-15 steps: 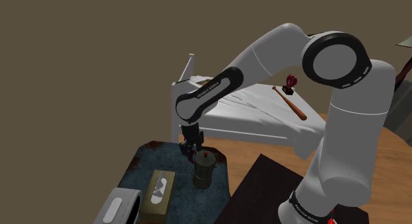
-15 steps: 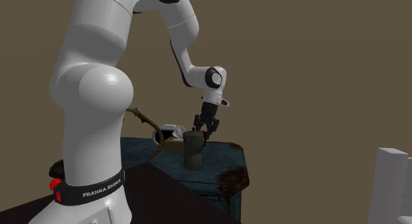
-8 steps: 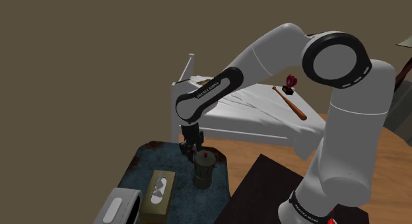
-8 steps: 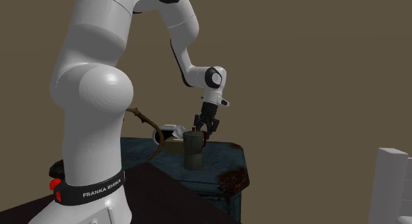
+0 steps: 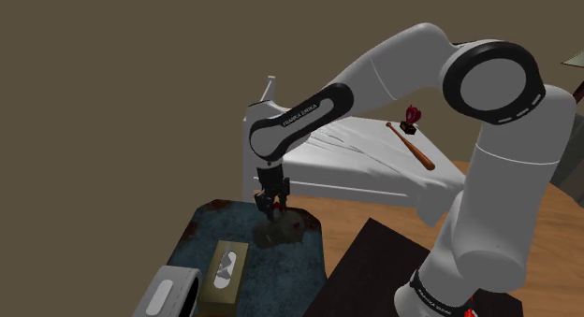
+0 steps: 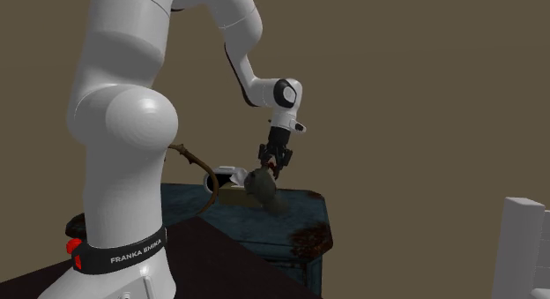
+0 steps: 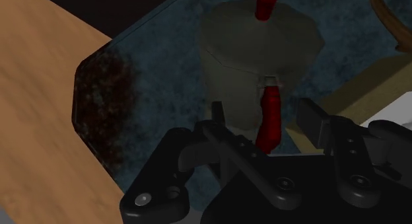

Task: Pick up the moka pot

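A: Gripper (image 7: 264, 114) state?
B: Fingers spread; a gap shows on each side between them and the red handle (image 7: 267, 123) that stands in the middle; nothing is pinched as far as the wrist view tells.
A: Moka pot (image 7: 259, 57) position?
B: Directly under the gripper; dull grey-green body, red knob (image 7: 264, 6) on the lid; in the second exterior view it leans well off upright, lid end up at the fingers, base swung toward that view's right; whether the base touches the top I cannot tell.
A: Support?
B: Dark blue table (image 6: 308, 220), worn, rust-brown patches at its edge and corner.
A: Neighbours?
B: Tissue box (image 5: 223, 268) on the same top, near the pot, toward the shoulder view's lower left; wooden floor (image 7: 39, 117) beyond the table's edge.
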Action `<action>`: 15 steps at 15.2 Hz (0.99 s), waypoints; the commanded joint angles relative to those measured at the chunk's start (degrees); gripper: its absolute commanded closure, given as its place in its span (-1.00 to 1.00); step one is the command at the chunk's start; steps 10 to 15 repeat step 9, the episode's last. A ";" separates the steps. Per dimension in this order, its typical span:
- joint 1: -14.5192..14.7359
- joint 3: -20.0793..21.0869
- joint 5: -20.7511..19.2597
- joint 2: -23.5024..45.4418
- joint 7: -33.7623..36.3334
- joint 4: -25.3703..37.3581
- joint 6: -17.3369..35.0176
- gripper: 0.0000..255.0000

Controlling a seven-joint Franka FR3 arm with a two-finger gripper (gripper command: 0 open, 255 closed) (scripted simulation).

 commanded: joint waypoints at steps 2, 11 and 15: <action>-0.08 -0.03 0.00 -1.60 0.07 0.56 -2.12 1.00; -0.15 -0.05 0.01 -3.84 0.30 1.99 -5.78 1.00; -0.15 -0.05 0.01 -3.84 0.30 1.99 -5.78 1.00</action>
